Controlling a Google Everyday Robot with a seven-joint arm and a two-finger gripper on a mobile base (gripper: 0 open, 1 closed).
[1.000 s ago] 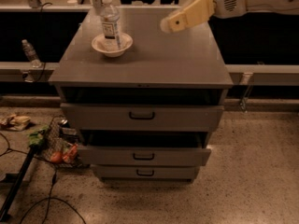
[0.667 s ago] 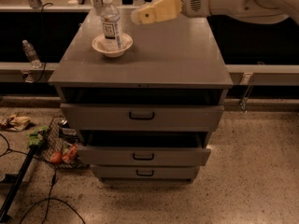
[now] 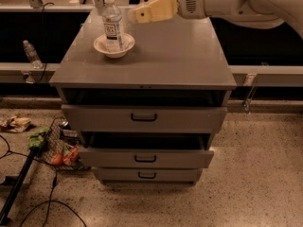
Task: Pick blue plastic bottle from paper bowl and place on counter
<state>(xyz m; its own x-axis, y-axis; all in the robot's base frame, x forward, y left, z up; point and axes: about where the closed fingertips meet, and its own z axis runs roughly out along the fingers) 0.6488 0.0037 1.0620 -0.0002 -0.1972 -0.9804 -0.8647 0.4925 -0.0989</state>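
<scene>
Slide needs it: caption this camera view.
Gripper hovers beside the bottle standing in the bowl on the counter.

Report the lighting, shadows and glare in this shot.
Camera view: dim, warm light overall; the gripper, beside the neck of the blue plastic bottle, is brightly lit; a faint sheen lies on the counter near the paper bowl; the drawer gaps sit in deep shadow.

Bottle (image 3: 113, 25) in bowl (image 3: 124, 48), jaws near
</scene>
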